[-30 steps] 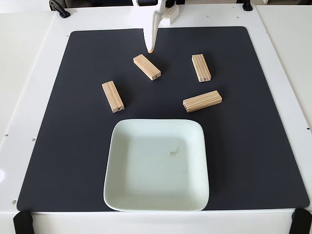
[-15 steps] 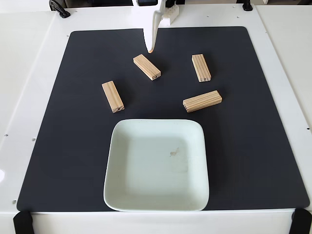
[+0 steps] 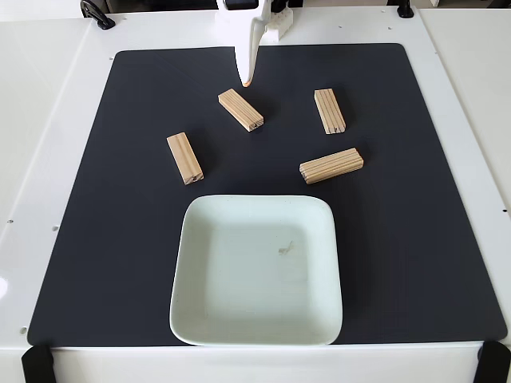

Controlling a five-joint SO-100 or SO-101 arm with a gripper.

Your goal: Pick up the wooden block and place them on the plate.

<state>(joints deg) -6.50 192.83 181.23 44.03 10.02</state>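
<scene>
On the black mat (image 3: 120,263), four small pale wooden blocks (image 3: 184,158), (image 3: 241,109), (image 3: 330,110), (image 3: 331,165) lie toward its far edge, the mint-green square plate (image 3: 196,319) sits bare at its near edge, and the white gripper (image 3: 247,78), fingers seemingly together, should probably open, align across the nearest block's narrow width, then descend.

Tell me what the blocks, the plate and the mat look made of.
Blocks: pale unfinished wood, lengthwise grain lines showing. Plate: smooth mint-green, faintly glossy, probably glazed ceramic or melamine. Mat: matte black sheet, perhaps rubber or paper; no sheen.
</scene>
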